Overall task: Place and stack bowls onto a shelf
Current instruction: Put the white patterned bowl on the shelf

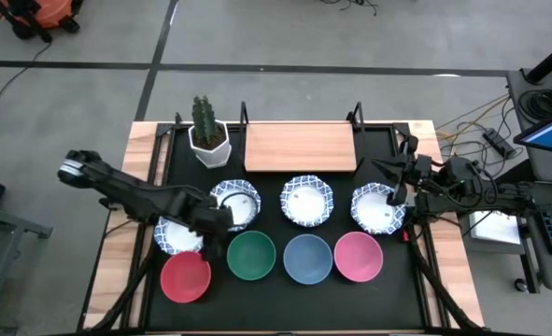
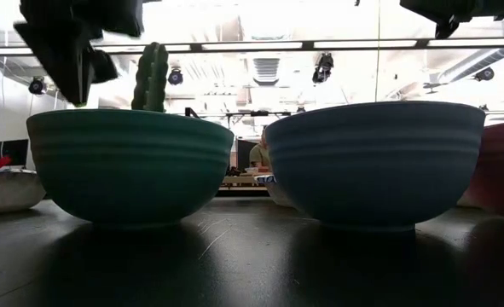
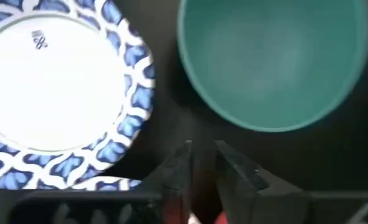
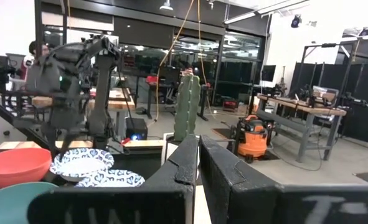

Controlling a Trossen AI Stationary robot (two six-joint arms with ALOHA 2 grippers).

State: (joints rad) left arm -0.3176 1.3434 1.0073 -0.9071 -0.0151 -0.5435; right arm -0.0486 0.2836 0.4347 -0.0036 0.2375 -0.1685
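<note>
Four white bowls with blue rims sit in a row on the black mat: (image 1: pixel 177 233), (image 1: pixel 233 203), (image 1: pixel 305 201), (image 1: pixel 378 207). In front of them stand a red bowl (image 1: pixel 185 276), a green bowl (image 1: pixel 250 255), a blue bowl (image 1: pixel 307 258) and a pink bowl (image 1: pixel 358 256). The wooden shelf (image 1: pixel 300 147) lies at the far side, bare. My left gripper (image 1: pixel 221 220) hangs slightly open and empty over the mat between the two left white bowls and the green bowl (image 3: pixel 274 62). My right gripper (image 1: pixel 385 171) is shut and empty, above the far edge of the rightmost white bowl.
A cactus in a white faceted pot (image 1: pixel 207 131) stands left of the shelf. The black mat (image 1: pixel 416 280) covers most of the wooden table. Thin black posts (image 1: pixel 355 114) rise at the shelf's far corners. In the low view the green bowl (image 2: pixel 128 166) and the blue bowl (image 2: pixel 375 162) fill the foreground.
</note>
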